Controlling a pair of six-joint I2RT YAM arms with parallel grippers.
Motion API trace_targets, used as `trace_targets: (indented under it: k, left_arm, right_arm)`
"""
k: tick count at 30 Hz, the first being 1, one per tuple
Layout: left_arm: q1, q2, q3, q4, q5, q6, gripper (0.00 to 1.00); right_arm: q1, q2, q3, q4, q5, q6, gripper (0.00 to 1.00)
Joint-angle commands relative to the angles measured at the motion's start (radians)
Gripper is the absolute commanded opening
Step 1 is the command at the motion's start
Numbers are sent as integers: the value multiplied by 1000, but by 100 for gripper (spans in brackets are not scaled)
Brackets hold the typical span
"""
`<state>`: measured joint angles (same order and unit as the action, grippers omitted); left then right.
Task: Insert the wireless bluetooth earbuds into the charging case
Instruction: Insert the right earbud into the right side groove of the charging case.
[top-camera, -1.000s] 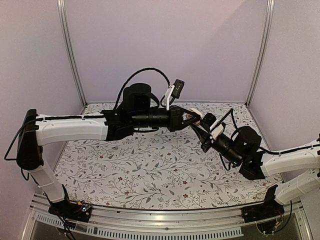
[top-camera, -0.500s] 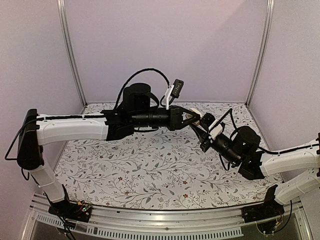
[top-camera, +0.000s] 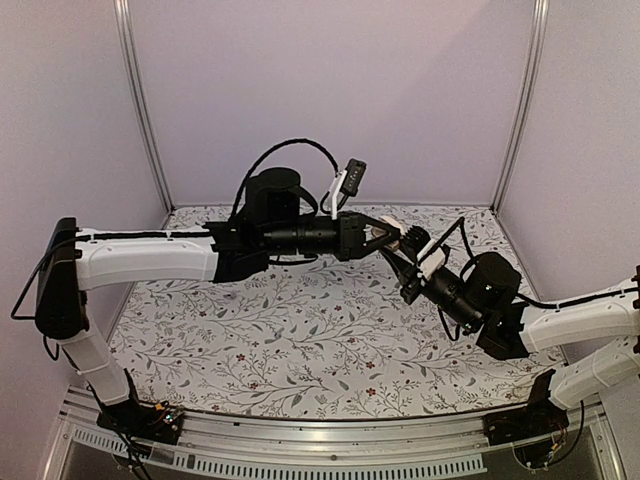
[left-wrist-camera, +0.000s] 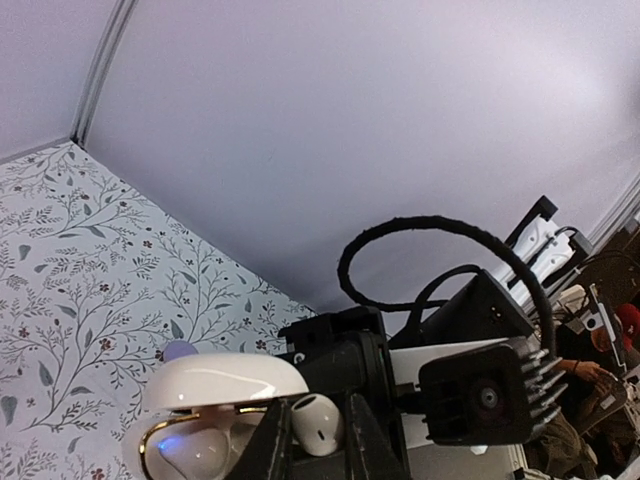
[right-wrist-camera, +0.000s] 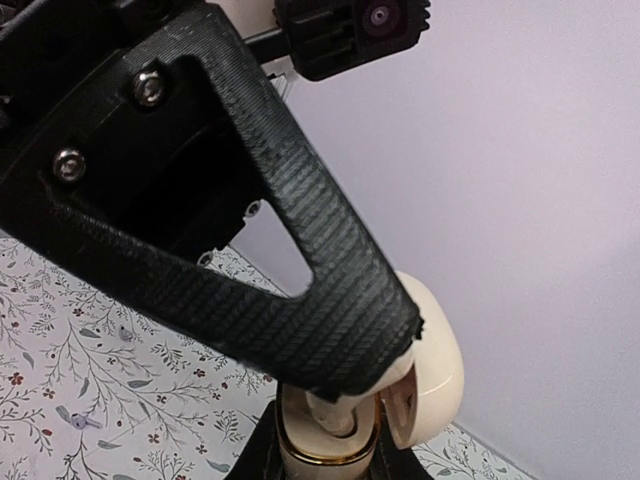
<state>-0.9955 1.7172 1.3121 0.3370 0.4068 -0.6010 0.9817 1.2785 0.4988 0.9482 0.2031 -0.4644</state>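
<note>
The white charging case (right-wrist-camera: 322, 452), gold-rimmed, is held off the table with its lid (right-wrist-camera: 432, 368) hinged open. My right gripper (right-wrist-camera: 325, 468) is shut on its base. My left gripper (left-wrist-camera: 320, 452) is shut on one white earbud (left-wrist-camera: 318, 420), right at the case's open mouth (left-wrist-camera: 190, 448) under the lid (left-wrist-camera: 222, 380). In the right wrist view the left gripper's black finger (right-wrist-camera: 300, 290) crosses over the case, and a pale earbud end (right-wrist-camera: 338, 415) shows in the opening beneath it. In the top view both grippers (top-camera: 385, 238) (top-camera: 402, 256) meet at the case (top-camera: 391, 227) above the mat, just right of centre.
A small purple rounded spot shows at the white case's edge in the left wrist view. Pale walls with metal posts (top-camera: 140, 110) enclose the back and sides. The right wrist's camera (left-wrist-camera: 487, 398) and cable loop (left-wrist-camera: 440, 228) sit close ahead of the left gripper.
The right arm has not moved. Both grips are unchanged.
</note>
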Motion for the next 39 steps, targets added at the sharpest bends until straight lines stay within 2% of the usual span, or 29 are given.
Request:
trace_targets:
  k: [1,13,23,30,39]
  left_arm:
    - [17,23,-1,-56,-39,-12,16]
    - [51,21,-20,-98,-91,-62,18]
    - [53,21,-36,-49,-59,-63,13]
    - [52,24,-27,-79,-73,-55,25]
    - [48,10,1,-123,-97,-20,27]
  right_arm:
    - [15,-16,32,56,-20,-9,1]
    - [15,-34,18,82,-22,-22,1]
    - [15,-20,23,95,-18,-7,1]
    - [15,-24,21,96,-17,-3,1]
    - [15,-22,15,100,-14,8,1]
